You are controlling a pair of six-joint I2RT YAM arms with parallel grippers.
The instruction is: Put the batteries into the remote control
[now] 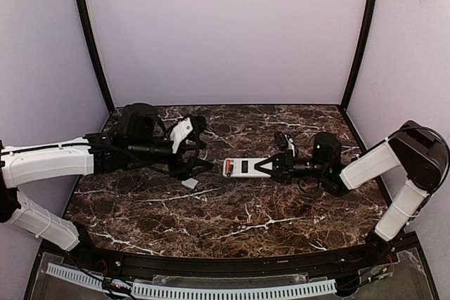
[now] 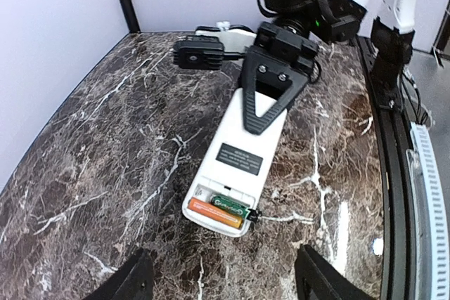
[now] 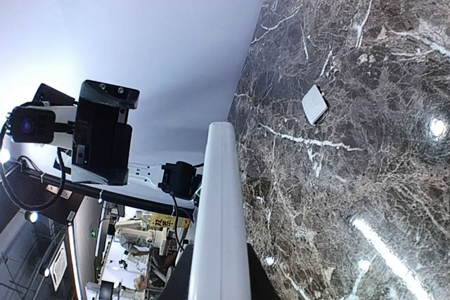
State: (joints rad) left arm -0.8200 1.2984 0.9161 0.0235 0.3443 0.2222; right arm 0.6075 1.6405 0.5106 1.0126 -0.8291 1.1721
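Arm low, right claw (image 2: 264,121) clamped on remote control (image 2: 235,156) end. Opposite, left claw (image 1: 202,152) apart, facing batteries (image 2: 221,210). Small white panel (image 1: 190,183) beside it.

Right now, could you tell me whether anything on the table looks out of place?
Only a small white piece, likely the battery cover: it lies loose on the marble table, apart from the remote control, whose battery bay is open with two batteries showing.
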